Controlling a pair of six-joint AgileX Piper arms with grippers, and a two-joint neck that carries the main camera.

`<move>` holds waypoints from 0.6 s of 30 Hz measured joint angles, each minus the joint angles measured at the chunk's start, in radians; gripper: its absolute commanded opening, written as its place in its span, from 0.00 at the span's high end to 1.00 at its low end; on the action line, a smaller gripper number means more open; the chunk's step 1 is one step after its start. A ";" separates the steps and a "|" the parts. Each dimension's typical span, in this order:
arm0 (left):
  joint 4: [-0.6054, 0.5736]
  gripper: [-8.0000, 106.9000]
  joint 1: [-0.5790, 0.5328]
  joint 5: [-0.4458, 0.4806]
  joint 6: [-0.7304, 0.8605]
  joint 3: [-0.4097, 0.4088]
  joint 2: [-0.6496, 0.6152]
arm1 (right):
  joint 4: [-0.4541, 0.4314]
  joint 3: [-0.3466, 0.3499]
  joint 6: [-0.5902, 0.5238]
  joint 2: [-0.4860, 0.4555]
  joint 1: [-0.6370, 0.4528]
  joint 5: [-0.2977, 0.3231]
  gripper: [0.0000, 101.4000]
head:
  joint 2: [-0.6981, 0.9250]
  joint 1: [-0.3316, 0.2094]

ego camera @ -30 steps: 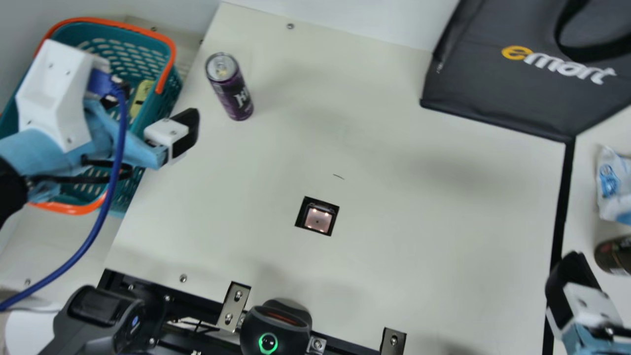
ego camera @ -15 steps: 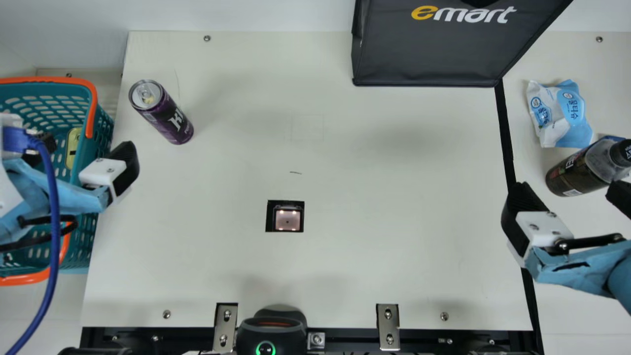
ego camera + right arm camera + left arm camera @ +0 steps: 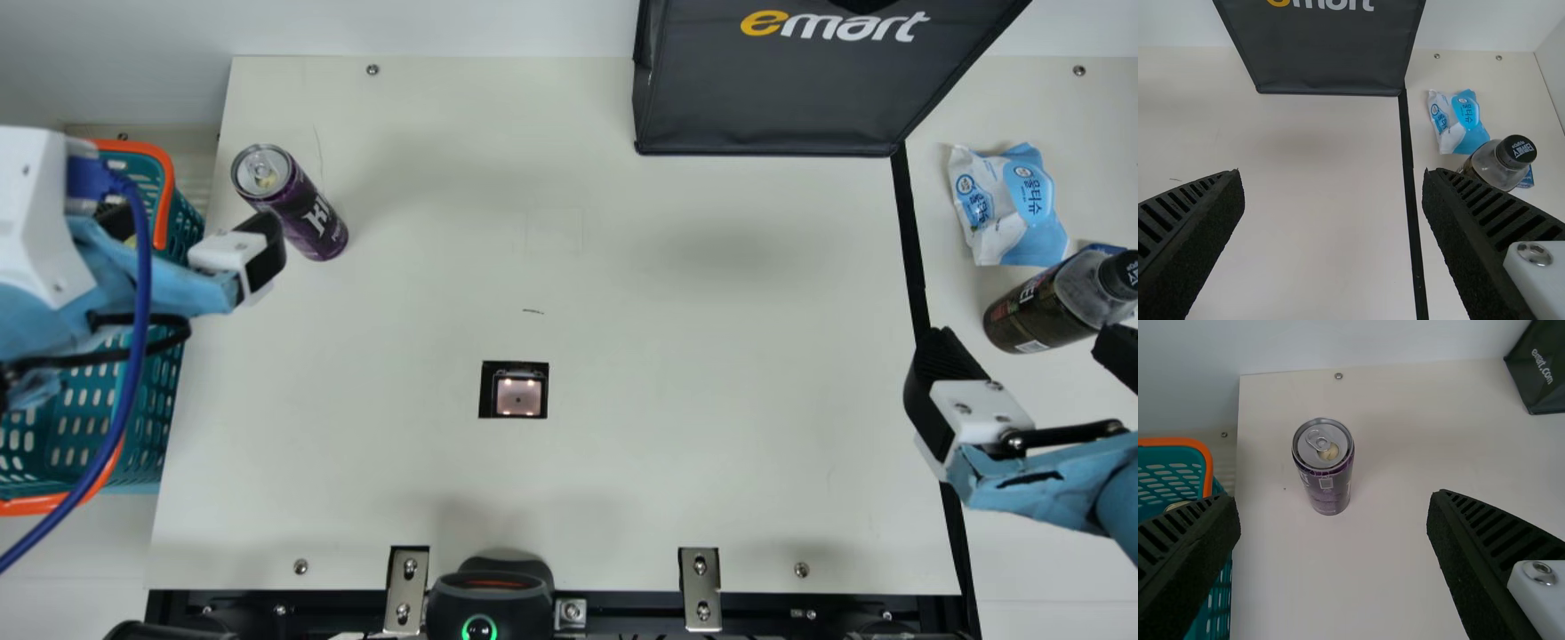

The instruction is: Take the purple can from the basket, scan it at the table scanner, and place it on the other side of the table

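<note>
Nearest you sits a handheld scanner, then the table scanner. Your left hand, spread wide, straddles the basket edge; your right hand, equally wide, hangs near a dark bottle. Beyond: wipes, black bag. Your purple can stands silver-topped on the desk; the main view gives white lettering, the left wrist view a pale square.

Table scanner set into desk | purple can stood beyond scanner, leftward | basket placed left of it | black bag placed beyond, rightward | bottle set right of it | left gripper, right gripper held left, right of it
</note>
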 measured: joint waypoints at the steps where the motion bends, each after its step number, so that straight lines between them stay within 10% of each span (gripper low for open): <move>1: 0.013 0.15 -0.009 -0.009 -0.016 -0.006 0.018 | 0.000 0.000 0.000 0.000 0.000 0.000 0.06 | 0.000 -0.002; 18: 0.242 0.15 -0.098 -0.068 -0.250 -0.096 0.250 | 0.000 0.000 0.000 0.000 0.000 -0.001 0.06 | 0.000 -0.002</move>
